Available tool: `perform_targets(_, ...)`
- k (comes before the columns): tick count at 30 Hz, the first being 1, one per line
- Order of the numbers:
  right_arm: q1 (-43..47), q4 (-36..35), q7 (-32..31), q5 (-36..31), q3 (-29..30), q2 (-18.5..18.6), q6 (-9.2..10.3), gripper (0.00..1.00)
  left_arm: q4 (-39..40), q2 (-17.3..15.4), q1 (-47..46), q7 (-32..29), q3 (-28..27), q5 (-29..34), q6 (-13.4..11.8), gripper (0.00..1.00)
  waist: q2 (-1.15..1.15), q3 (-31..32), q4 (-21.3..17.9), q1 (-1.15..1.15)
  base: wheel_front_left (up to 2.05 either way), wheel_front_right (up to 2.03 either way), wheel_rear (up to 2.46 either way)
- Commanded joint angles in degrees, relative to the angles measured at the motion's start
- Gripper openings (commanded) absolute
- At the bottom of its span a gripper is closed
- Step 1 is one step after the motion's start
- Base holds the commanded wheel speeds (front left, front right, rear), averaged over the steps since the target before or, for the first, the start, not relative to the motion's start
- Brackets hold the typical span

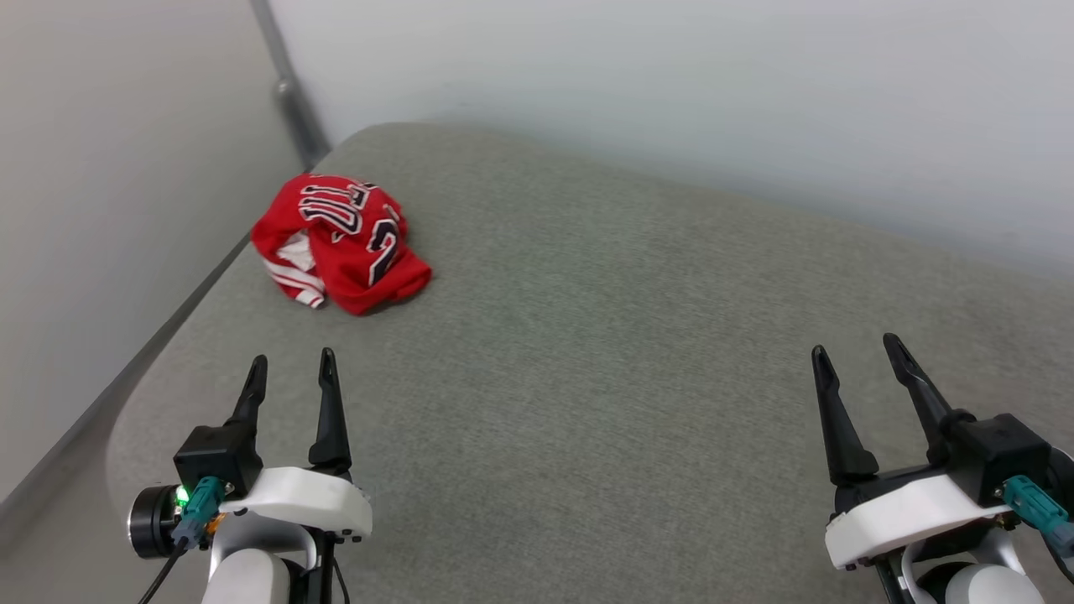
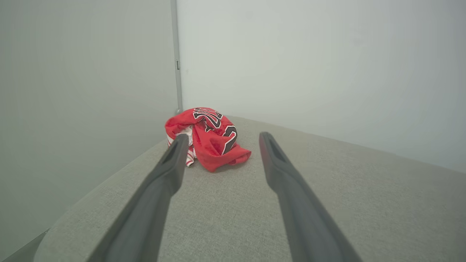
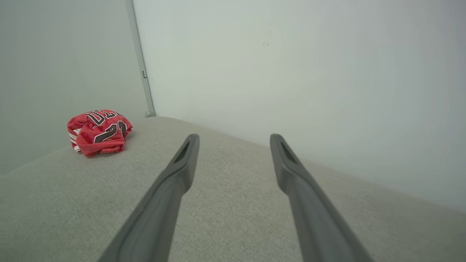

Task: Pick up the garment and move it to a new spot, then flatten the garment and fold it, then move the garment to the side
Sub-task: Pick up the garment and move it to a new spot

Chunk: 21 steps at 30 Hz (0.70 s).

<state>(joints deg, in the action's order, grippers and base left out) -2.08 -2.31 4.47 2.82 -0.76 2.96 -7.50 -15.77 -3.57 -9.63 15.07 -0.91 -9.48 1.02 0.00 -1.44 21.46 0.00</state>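
We are seeing the garment [image 1: 340, 243] lying crumpled near the far left corner of the grey padded surface [image 1: 638, 361], close to its left edge, with broad open fabric stretching away to the right and near side. Our left gripper [image 1: 292, 356] and right gripper [image 1: 854, 345] are hovering at the near side with fingers spread wide, gripping nothing, well apart from each other.

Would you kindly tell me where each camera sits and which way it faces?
Head view: on the head, looking down at the grey cushion; left gripper and right gripper show, open.
Left wrist view: along its own fingers, facing the garment.
Right wrist view: along its own fingers, facing the wall.
Shared: the garment, in all.
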Motion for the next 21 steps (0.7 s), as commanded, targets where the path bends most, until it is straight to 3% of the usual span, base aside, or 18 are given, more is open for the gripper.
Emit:
perform_targets(1,-0.2,-0.5,-0.2,0.0,-0.2,-0.1,0.02,1.0,0.0,-0.1,0.7,0.2,-0.4,0.1,0.2,1.0,0.0,0.1,2.1,0.0,0.0,0.0,0.0)
perform_targets(12,-0.3,-1.5,-0.9,0.4,-1.0,-0.1,0.02,1.0,-0.9,0.1,0.4,0.2,-1.8,1.0,0.6,1.0,0.0,0.0,4.6,0.0,0.0,0.0,0.0)
perform_targets(21,-1.7,-2.5,-1.8,-0.8,-2.2,-0.1,0.02,1.0,-2.4,0.1,-4.8,0.2,-1.0,1.0,1.2,1.0,0.0,-3.0,2.4,0.0,0.0,0.0,0.0)
